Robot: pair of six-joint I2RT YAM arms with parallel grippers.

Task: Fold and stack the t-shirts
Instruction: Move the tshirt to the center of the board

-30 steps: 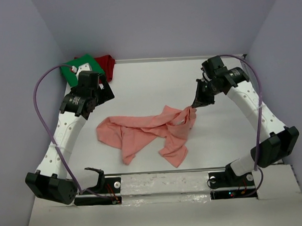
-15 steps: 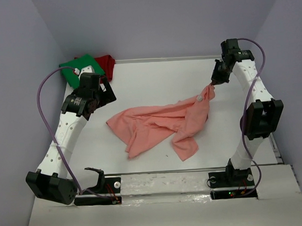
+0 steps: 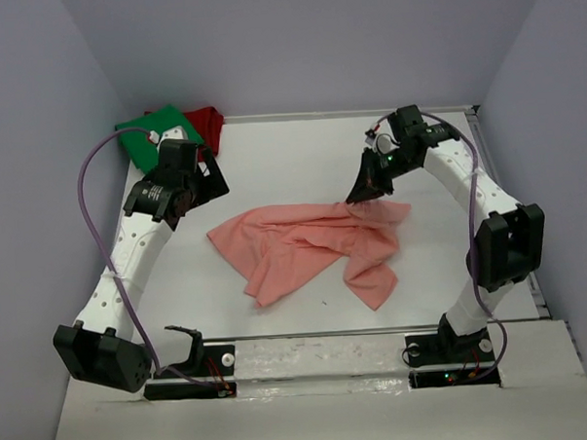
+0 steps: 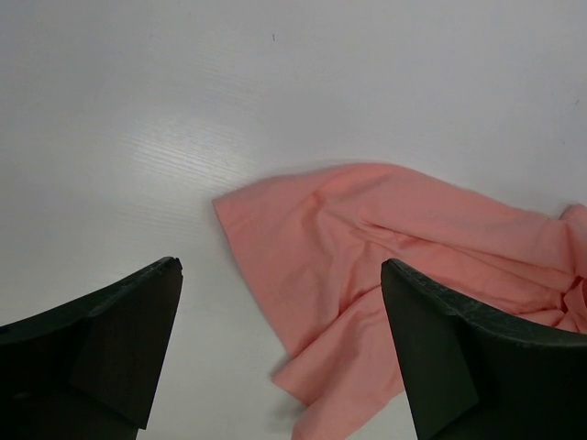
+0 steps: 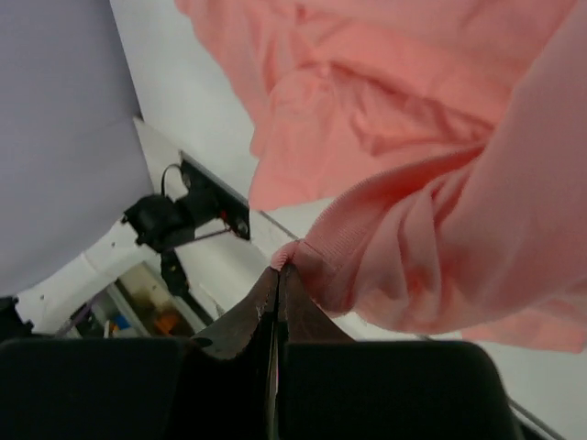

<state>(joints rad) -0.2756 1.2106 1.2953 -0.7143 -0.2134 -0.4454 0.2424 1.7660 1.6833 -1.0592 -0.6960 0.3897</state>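
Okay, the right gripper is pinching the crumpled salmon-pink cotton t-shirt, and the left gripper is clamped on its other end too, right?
Not quite. The right gripper is shut on the salmon-pink cotton t-shirt, but the left gripper is not clamped on it. The left wrist view shows its jaws wide open, clear of the cloth and holding nothing.

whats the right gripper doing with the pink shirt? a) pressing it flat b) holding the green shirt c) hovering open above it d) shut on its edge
d, the right wrist view shows the right gripper pinched shut on an edge of the salmon-pink t-shirt
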